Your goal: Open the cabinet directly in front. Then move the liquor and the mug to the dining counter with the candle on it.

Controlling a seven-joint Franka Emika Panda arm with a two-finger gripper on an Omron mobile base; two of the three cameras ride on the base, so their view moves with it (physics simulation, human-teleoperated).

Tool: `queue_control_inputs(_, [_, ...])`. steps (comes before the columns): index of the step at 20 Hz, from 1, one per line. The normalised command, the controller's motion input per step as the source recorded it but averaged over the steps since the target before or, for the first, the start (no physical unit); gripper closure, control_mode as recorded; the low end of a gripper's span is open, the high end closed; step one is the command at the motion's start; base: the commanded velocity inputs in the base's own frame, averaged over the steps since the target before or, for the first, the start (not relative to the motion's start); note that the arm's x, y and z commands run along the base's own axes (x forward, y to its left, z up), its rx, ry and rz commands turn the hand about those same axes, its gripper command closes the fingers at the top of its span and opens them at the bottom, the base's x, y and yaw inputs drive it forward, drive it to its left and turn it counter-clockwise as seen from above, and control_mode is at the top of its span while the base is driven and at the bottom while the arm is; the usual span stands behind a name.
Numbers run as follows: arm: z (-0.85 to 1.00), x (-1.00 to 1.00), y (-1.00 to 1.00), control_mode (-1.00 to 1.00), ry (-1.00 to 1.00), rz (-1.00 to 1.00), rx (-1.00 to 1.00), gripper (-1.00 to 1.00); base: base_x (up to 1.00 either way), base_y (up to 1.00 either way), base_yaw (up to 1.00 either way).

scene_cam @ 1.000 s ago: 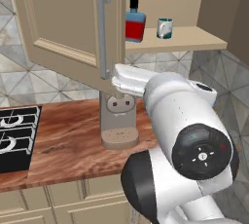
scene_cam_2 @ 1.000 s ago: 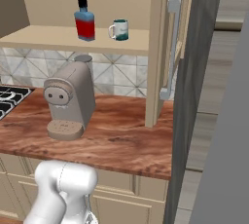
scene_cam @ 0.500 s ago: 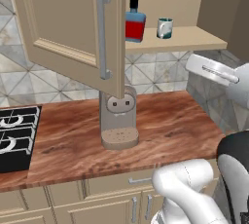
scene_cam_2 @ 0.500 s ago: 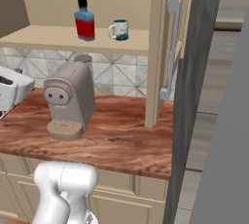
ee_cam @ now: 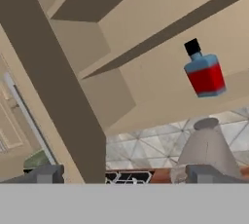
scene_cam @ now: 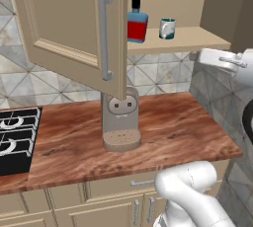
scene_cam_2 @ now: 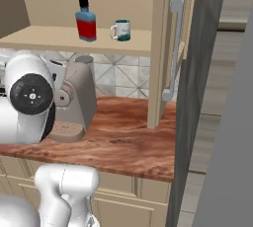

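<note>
The cabinet (scene_cam: 64, 18) stands with both doors swung open. On its lower shelf (scene_cam_2: 49, 39) the liquor (scene_cam: 137, 21) stands upright, red-bodied with a black cap, and the white mug (scene_cam: 167, 28) sits just right of it. Both also appear from the other side, the liquor (scene_cam_2: 86, 19) left of the mug (scene_cam_2: 121, 29). The hand view looks at the liquor (ee_cam: 204, 73) from in front. My gripper (ee_cam: 124, 174) is open, fingertips (ee_cam: 44, 174) wide apart with nothing between them, well short of the shelf. The dining counter and the candle are out of view.
A beige coffee machine (scene_cam: 120, 120) stands on the wood counter (scene_cam: 178, 127) right under the shelf. A black stove (scene_cam: 15, 132) lies at the left. The open left door's handle (scene_cam: 105, 36) and the right door (scene_cam_2: 160, 48) jut forward. A dark panel (scene_cam_2: 197, 97) walls the right.
The arm has swung away from in front of the coffee machine, off to the right and upward. The gripper stays open. The bottle, mug and doors have not moved.
</note>
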Motion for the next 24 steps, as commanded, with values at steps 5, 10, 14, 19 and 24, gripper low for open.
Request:
queue_control_inputs(5, [0.00,0.82,0.49,-1.00,0.00,0.16,0.00,-1.00,0.00,0.00,0.00])
queue_control_inputs(10, [0.00,0.87,0.48,-1.00,0.00,0.18,0.00,-1.00,0.00,0.00,0.00])
queue_control_inputs(14, [0.00,0.66,0.72,-1.00,0.02,0.28,0.00,-1.00,0.00,0.00,0.00])
queue_control_inputs(19, [0.00,0.04,1.00,-1.00,0.02,0.47,-0.05,-1.00,0.00,0.00,0.00])
queue_control_inputs(24, [0.00,0.00,1.00,-1.00,0.00,0.51,-0.05,-1.00,0.00,0.00,0.00])
